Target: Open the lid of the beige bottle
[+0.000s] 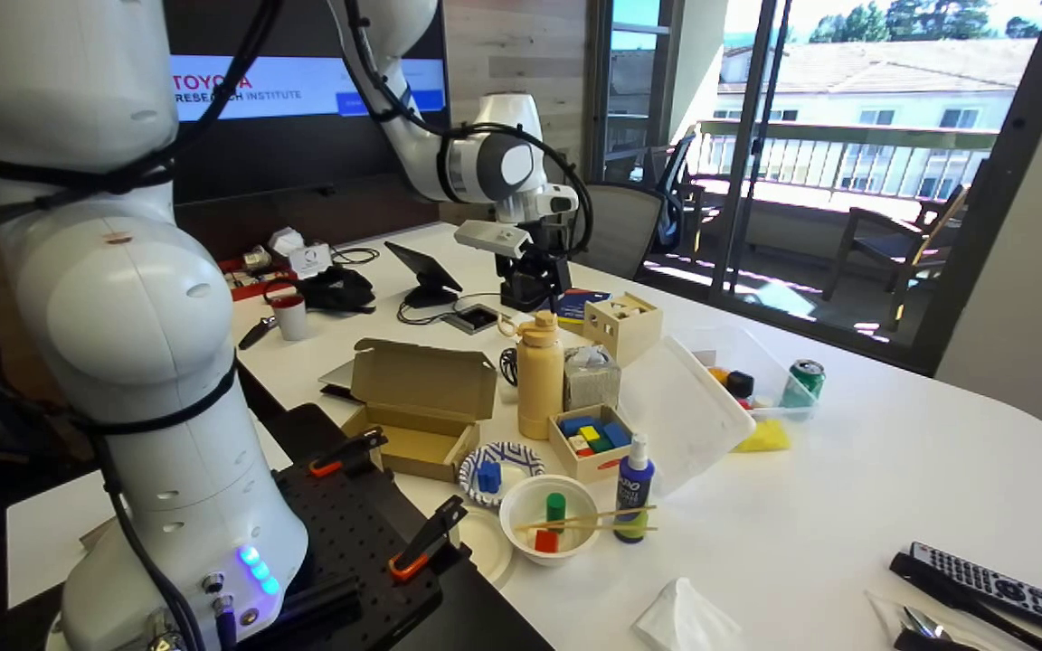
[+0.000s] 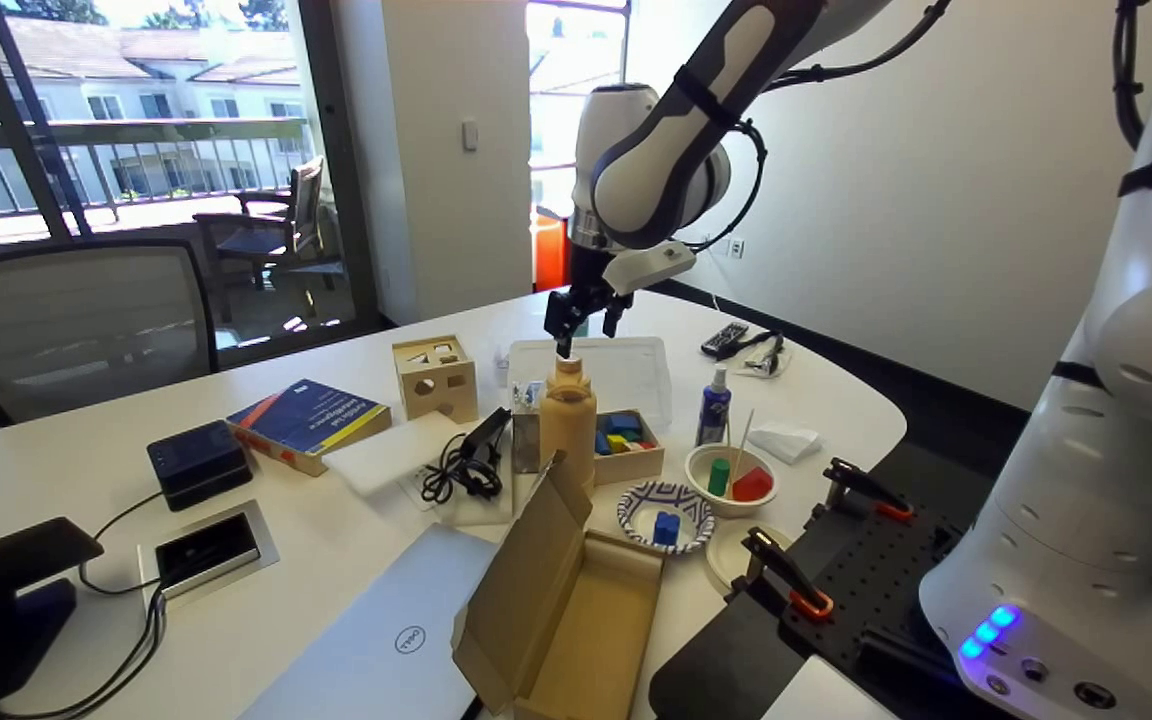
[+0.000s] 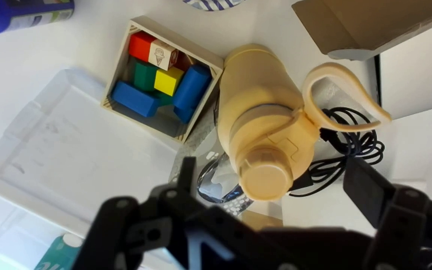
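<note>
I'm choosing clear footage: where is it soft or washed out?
Wrist view: the gripper fingers look soft, the lid crisper, the clear wrap glinting; in an exterior view: daylight nearly whites out parts of the narrow window.

Wide outside, close above

In an exterior view, the lens faces the black-framed glass door [image 1: 749, 136] beyond the far edge of the white desk [image 1: 810, 542]. In an exterior view, the lens faces the rounded edge and plain white wall [image 2: 896, 230]. Both flank the bulky white robot base [image 1: 222, 515] and share the tall beige plastic bottle [image 2: 568, 435]. The wrist view looks steeply down on it, close, past the black two-fingered hand [image 3: 276, 182].
</note>
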You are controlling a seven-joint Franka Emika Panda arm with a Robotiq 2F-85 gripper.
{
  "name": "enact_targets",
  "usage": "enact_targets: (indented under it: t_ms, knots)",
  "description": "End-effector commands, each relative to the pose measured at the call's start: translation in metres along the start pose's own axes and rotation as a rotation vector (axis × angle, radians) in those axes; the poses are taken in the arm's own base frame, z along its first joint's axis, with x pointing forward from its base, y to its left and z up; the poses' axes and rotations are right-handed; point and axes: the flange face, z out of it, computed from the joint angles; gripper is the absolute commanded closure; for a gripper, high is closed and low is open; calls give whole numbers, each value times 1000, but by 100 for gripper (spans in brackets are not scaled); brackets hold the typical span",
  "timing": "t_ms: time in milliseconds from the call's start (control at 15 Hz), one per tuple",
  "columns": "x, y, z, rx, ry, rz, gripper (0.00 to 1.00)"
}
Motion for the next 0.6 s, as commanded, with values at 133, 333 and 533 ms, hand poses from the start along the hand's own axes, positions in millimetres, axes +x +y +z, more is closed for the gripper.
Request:
enact_targets:
  t_ms: [133,333,533]
  knots:
    - [26,-10,6,-1,22,12,0]
    - [31,-9,16,-1,14,14,0]
    - [33,-8,23,-7,5,19,0]
